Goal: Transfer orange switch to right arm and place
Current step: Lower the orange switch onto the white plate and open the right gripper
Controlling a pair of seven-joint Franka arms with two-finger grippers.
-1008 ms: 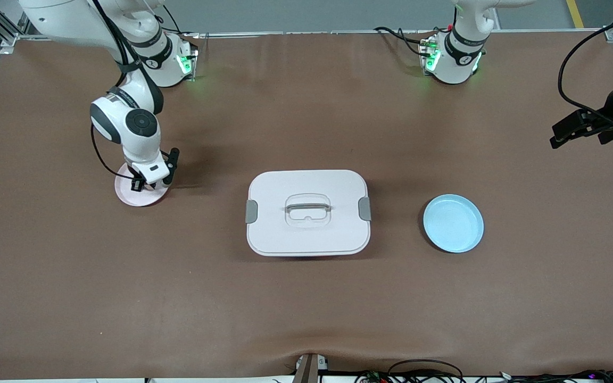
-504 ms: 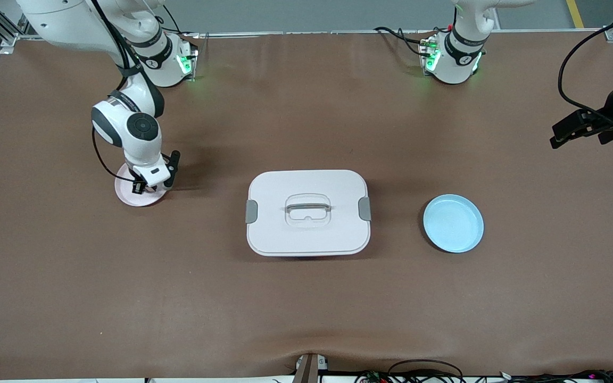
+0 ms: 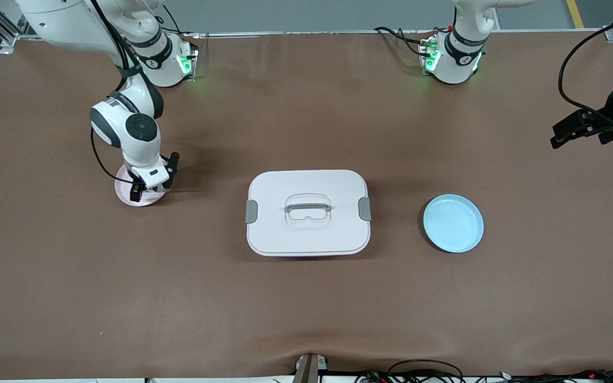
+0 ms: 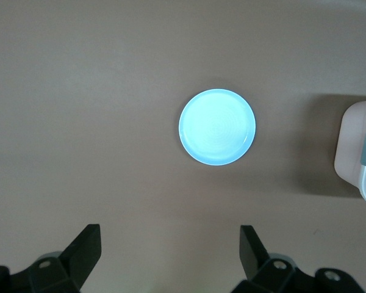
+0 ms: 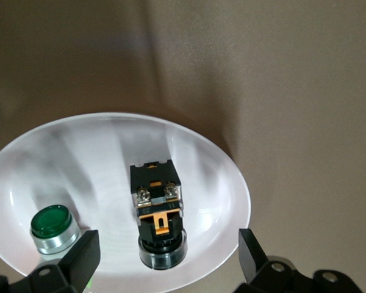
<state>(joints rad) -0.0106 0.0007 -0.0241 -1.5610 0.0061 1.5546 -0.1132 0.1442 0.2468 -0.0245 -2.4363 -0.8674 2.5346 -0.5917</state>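
The orange switch point(image 5: 158, 210), a small black block with an orange tab and a round black end, lies on a pale pink plate point(image 5: 207, 165). That plate point(image 3: 121, 192) is toward the right arm's end of the table. My right gripper point(image 5: 169, 247) is open just above the plate, its fingers standing to either side of the switch and apart from it. In the front view this gripper point(image 3: 149, 189) hides the switch. My left gripper point(image 3: 564, 133) waits open and empty in the air at the left arm's end of the table; it also shows in the left wrist view point(image 4: 171, 244).
A small whitish green-tipped part point(image 5: 52, 229) lies on the pink plate beside the switch. A white lidded box point(image 3: 307, 213) with a handle sits mid-table. An empty light blue plate point(image 3: 453, 223) lies toward the left arm's end, and also shows in the left wrist view point(image 4: 216, 127).
My right gripper has shifted only slightly over the pink plate. The left arm has not moved.
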